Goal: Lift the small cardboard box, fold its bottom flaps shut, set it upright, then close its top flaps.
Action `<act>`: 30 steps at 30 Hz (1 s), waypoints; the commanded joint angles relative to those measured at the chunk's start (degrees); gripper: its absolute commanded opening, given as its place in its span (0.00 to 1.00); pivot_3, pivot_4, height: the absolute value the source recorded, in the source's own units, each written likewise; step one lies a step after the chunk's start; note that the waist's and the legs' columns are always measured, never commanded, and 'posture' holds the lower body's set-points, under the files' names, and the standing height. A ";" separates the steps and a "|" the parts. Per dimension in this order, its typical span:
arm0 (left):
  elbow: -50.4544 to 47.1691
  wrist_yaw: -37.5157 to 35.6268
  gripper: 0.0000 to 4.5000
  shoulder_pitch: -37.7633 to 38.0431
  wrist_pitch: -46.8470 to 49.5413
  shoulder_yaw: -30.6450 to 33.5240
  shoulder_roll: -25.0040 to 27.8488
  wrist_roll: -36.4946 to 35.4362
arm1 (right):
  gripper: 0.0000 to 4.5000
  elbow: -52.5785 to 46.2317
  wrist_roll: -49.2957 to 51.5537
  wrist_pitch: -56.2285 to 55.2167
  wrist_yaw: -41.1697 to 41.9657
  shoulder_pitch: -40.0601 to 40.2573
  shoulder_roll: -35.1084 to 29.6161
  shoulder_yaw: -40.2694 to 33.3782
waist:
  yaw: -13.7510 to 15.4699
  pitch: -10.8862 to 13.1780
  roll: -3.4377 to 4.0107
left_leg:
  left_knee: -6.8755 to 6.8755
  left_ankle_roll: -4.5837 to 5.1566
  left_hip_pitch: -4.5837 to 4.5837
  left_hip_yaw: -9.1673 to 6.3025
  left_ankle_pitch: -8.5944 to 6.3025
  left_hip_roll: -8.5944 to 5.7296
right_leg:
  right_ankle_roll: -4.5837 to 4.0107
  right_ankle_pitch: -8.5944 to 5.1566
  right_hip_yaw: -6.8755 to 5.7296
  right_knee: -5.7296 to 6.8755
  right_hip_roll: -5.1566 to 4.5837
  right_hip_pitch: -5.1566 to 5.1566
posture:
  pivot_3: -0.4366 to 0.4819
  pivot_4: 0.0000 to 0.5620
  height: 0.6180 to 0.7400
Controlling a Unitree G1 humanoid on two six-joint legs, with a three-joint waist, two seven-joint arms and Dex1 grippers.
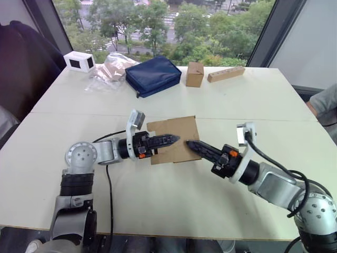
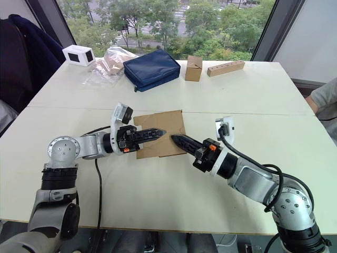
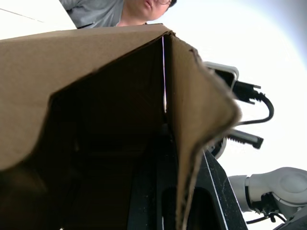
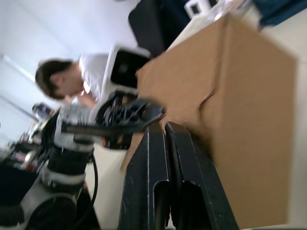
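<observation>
The box (image 1: 174, 138) sits mid-table between my grippers. My left gripper (image 1: 171, 140) pinches one of its flaps; my right gripper (image 1: 191, 144), fingers pressed together, pokes its side. I judge a harder push could tear the flap free or crumple it.

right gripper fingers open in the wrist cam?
No. In the right wrist view the right gripper has its two black fingers pressed together, tips against the small cardboard box.

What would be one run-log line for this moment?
small cardboard box: between both end effectors | left end effector: on box | right end effector: shut, tip at box | flaps: unclear
</observation>
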 commanded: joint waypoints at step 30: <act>-1.66 1.19 0.00 -2.46 0.77 1.20 -1.33 -1.18 | 0.01 0.12 -1.14 -1.50 0.52 -0.87 -0.46 -3.89 | -0.07 0.01 -0.02 | 0.01 -0.01 0.01 0.00 0.01 0.01 | 0.10 0.06 0.00 0.04 0.08 0.01 | 0.48 0.27 1.00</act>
